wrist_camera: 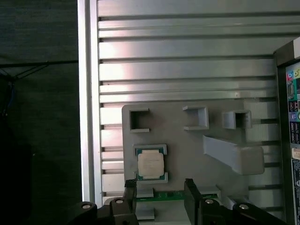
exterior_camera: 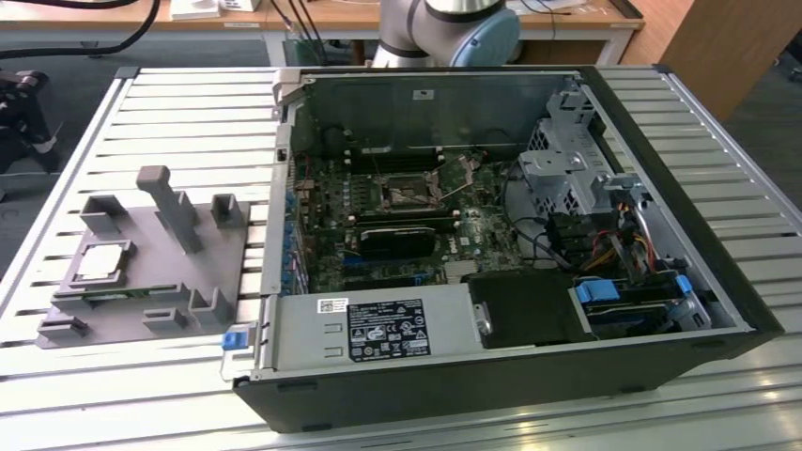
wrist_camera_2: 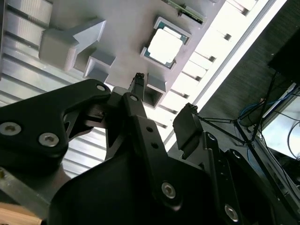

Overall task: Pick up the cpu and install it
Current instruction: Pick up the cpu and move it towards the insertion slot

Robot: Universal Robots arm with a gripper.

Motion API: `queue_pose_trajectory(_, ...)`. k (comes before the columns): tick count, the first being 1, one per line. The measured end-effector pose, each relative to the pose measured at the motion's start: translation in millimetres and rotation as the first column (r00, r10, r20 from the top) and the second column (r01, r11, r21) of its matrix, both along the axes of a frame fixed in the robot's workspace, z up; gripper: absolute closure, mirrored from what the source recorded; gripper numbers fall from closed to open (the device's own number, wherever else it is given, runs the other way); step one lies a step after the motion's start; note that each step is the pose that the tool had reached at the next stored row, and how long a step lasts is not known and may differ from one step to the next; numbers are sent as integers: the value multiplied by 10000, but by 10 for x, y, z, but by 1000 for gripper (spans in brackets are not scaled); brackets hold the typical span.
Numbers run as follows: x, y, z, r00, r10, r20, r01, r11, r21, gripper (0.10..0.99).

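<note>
Cpu [wrist_camera: 150,165]: flat square chip with a silvery matte top and pale rim. You see it seated in a framed recess of the grey plastic tray [wrist_camera: 187,150], beside a slim green memory stick [wrist_camera: 164,195]. Your gripper [wrist_camera: 160,192] hangs clear of it, black fingers [wrist_camera: 130,190] spread apart, holding nothing.

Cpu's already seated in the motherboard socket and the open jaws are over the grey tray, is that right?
Not quite. The cpu lies in its recess on the grey tray, not in the motherboard socket; the first wrist view shows it just beyond the gripper, whose jaws are open over the tray.
</note>
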State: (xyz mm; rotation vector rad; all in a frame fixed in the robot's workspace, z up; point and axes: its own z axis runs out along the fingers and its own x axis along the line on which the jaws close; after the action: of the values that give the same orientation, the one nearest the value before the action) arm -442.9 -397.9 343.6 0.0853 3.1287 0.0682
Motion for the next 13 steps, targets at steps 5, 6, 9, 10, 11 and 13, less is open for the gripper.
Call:
queue_pose_trajectory(5,-22,0,-39,10000,1,1,-1,10000,15,557)
queue_pose_trajectory(6,-24,0,-46,10000,1,2,-1,10000,24,557)
queue_pose_trajectory(9,-27,0,-67,10000,-1,2,1,10000,32,557)
queue_pose_trajectory(10,-29,0,-74,10000,0,1,0,10000,35,557)
queue_pose_trajectory(11,-30,0,-82,10000,1,1,-1,10000,36,557)
queue_pose_trajectory(13,-34,0,-98,10000,0,1,0,10000,36,557)
